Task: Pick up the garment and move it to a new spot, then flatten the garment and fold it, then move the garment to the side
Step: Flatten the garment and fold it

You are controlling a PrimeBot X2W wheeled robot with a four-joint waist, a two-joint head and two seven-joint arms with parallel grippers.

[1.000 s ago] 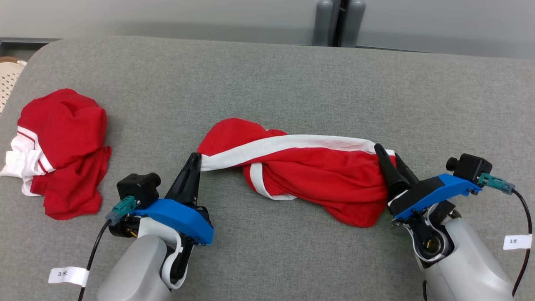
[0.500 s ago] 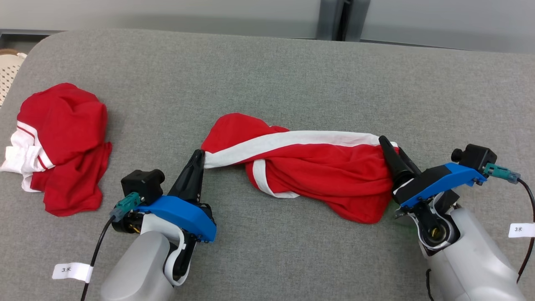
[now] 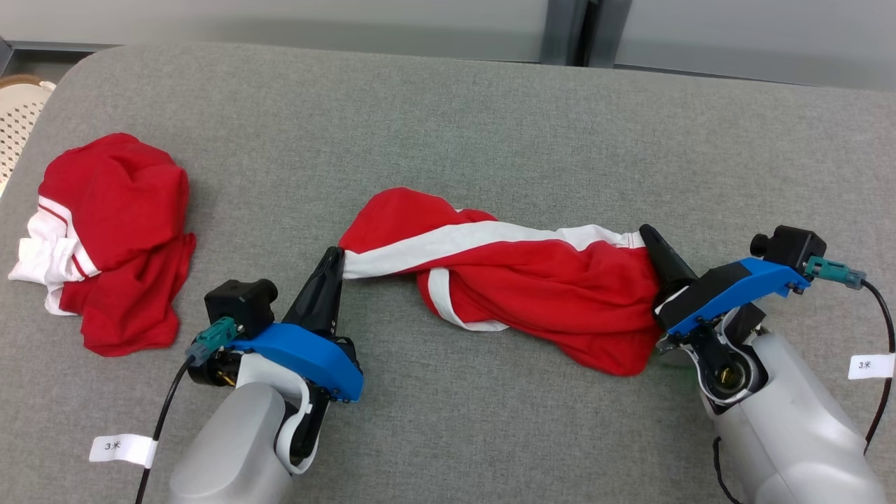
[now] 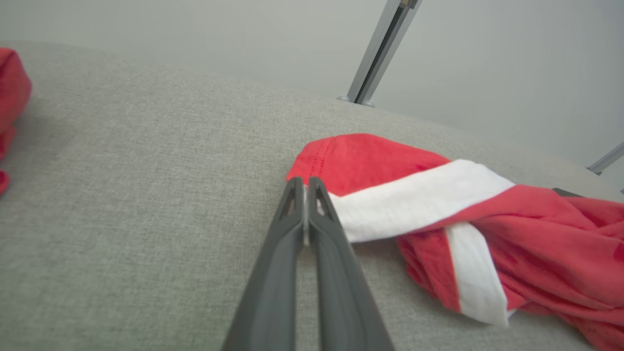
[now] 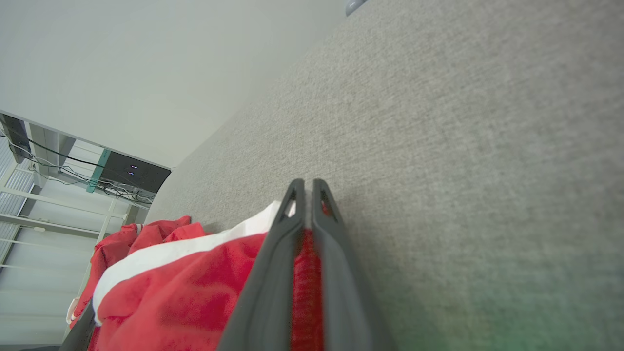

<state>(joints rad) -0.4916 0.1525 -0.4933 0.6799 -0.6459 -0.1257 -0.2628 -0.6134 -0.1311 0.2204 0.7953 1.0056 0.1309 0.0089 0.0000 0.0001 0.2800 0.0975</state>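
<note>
**Desk:** Red, is it? Describe the garment.

**Me:** Red jersey with a broad white band. The garment (image 3: 532, 294) is twisted into a long roll lying left to right across the middle of the grey table (image 3: 448, 126), in front of me.

**Desk:** And your hold on it?

**Me:** My left tool (image 3: 335, 254) is pressed together on the end of the white band at the roll's left tip. My right tool (image 3: 646, 231) is clamped on the right end. In the right wrist view I see red cloth squeezed between its fingers (image 5: 273, 273).

**Desk:** How does the cloth lie?

**Me:** The white band winds diagonally over the red. A narrower white strip loops under it near the left. The right half bulges in wrinkled folds, sagging toward me and resting on the table.

**Desk:** Anything nearby?

**Me:** A crumpled red-and-white heap (image 3: 112, 238) sits at the table's left edge, well apart from the garment.
</note>
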